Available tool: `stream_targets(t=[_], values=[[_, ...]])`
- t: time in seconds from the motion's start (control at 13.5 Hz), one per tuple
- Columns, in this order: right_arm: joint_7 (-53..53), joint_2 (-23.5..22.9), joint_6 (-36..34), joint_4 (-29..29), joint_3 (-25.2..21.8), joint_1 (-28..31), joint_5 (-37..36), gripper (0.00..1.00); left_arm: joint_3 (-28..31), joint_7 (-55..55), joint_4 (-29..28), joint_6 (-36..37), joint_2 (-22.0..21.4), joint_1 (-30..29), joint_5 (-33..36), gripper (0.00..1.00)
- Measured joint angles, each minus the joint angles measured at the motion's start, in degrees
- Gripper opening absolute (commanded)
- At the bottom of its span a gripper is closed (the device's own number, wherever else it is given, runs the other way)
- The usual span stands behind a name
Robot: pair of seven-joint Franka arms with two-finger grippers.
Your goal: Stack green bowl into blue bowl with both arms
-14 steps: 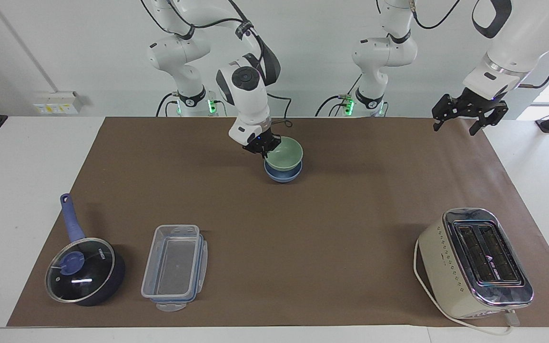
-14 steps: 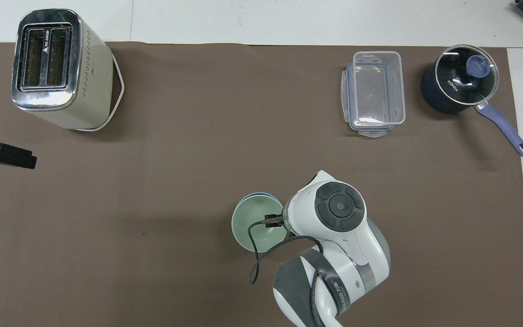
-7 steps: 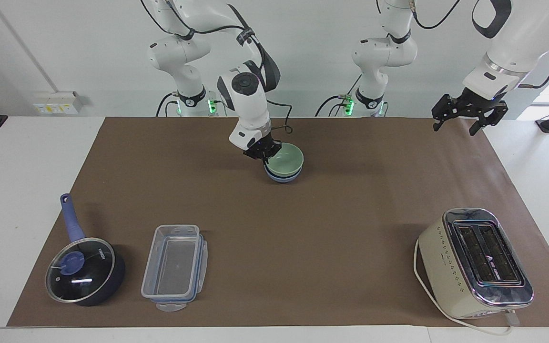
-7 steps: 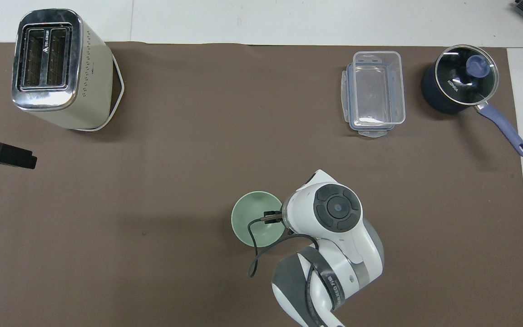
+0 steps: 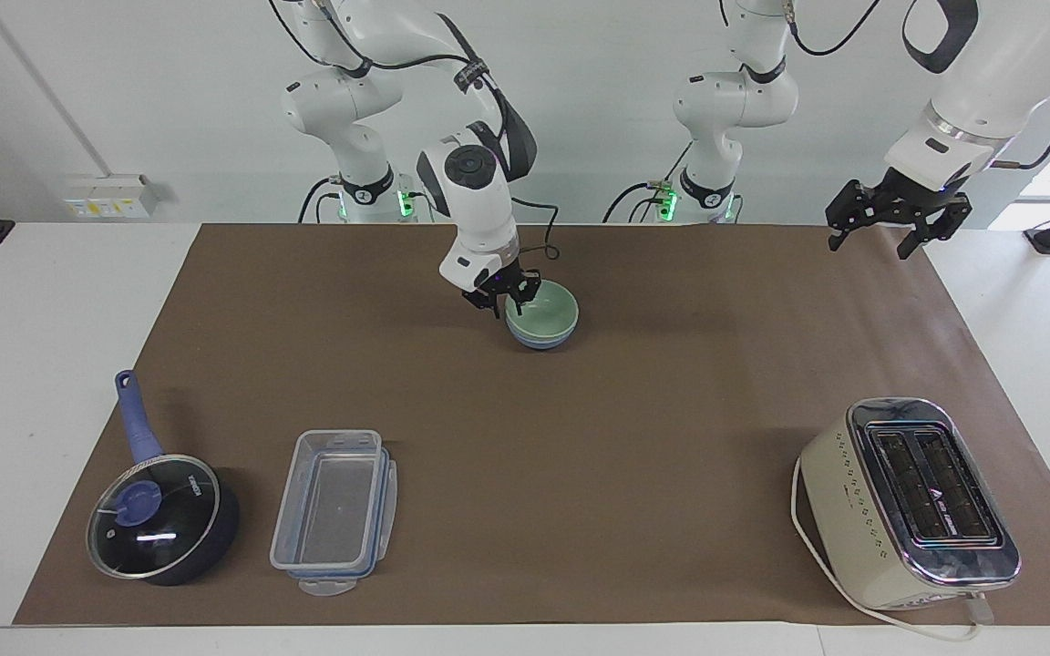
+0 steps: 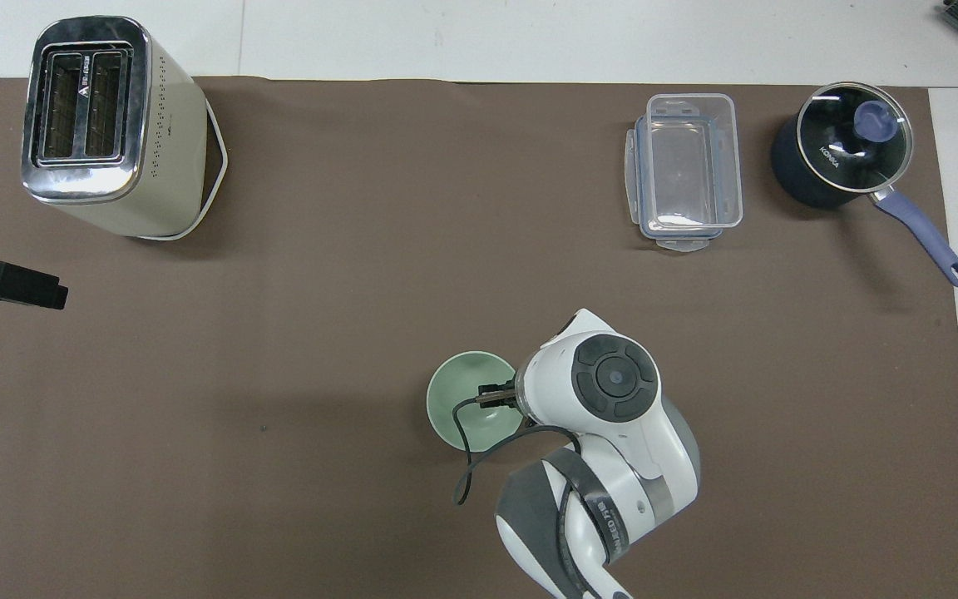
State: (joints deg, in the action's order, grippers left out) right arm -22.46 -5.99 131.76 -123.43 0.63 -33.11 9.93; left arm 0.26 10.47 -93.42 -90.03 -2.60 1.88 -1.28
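Small round pale mint-green bowl [image 5: 543, 314] sits nested in the small round periwinkle-blue bowl [image 5: 539, 342], mouths up, level, on the brown paper mat [image 5: 580, 437]; round, so no long axis to note. Only the blue bowl's lower wall shows below the green rim in the facing view; from overhead the green bowl [image 6: 466, 399] covers it entirely. Stack lies mid-table, nearer the robots than the other objects.

Right gripper [image 5: 505, 296] at the green bowl's rim on the side toward the right arm's end of the table, fingers parted and straddling the rim; cannot tell whether they touch it.

Left gripper [image 5: 880, 235] waits raised over the mat's edge at the left arm's end, fingers spread wide, holding nothing.

Farther from the robots: cream two-slot toaster [image 5: 908, 501], clear rectangular plastic container [image 5: 334, 510], dark blue saucepan with glass lid [image 5: 160, 515]
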Motion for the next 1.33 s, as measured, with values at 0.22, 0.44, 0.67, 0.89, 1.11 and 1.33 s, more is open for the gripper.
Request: stream_targets(t=[0.22,0.44,0.67,0.89,1.11,1.33], values=[[0.00,1.06,-1.80,3.17,-0.46,0.73,-0.02,1.00,-0.05,0.00,0.00,0.00,0.00,0.00,0.00,1.00],[0.10,2.83,-6.72,7.31,-1.06,5.04,-1.94,1.00,-0.06,0.00,0.00,0.00,0.00,0.00,0.00,1.00],[0.40,3.69,-13.99,13.01,-1.27,10.61,-6.77,1.00,-0.07,0.00,0.00,0.00,0.00,0.00,0.00,1.00],[0.61,5.13,-23.51,18.57,-1.47,15.42,-7.11,1.00,-0.07,0.00,0.00,0.00,0.00,0.00,0.00,1.00],[3.20,8.26,-29.07,20.33,-1.67,22.02,-7.23,1.00,-0.08,0.00,0.00,0.00,0.00,0.00,0.00,1.00],[5.84,10.63,-30.93,20.87,-1.83,26.85,-7.26,1.00,-0.22,0.00,0.00,0.00,0.00,0.00,0.00,1.00]])
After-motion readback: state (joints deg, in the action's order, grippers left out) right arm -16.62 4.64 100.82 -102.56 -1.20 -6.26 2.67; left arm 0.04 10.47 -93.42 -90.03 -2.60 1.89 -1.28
